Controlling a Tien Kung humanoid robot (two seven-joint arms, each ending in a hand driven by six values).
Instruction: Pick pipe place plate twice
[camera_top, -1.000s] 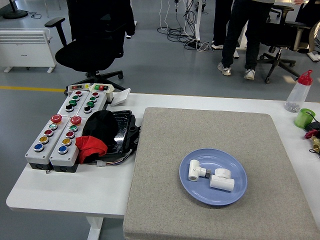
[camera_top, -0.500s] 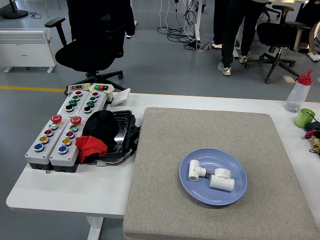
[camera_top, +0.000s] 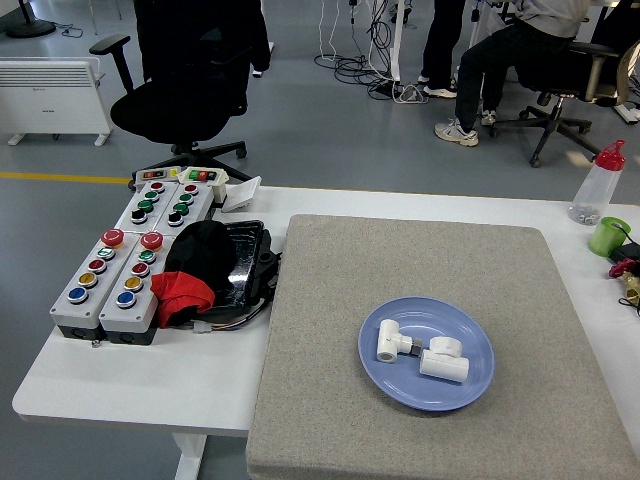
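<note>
Two white plastic pipe fittings, one at nine o'clock and the other at four o'clock, are seen lying just apart on the round blue plate on the grey felt mat. The placing is judged complete; either fitting could be rolled off if the plate were knocked. No robot hand is shown, so finger opening cannot be told.

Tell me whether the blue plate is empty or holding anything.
Not empty: the blue plate holds two white pipe fittings, lying side by side near its middle.
</note>
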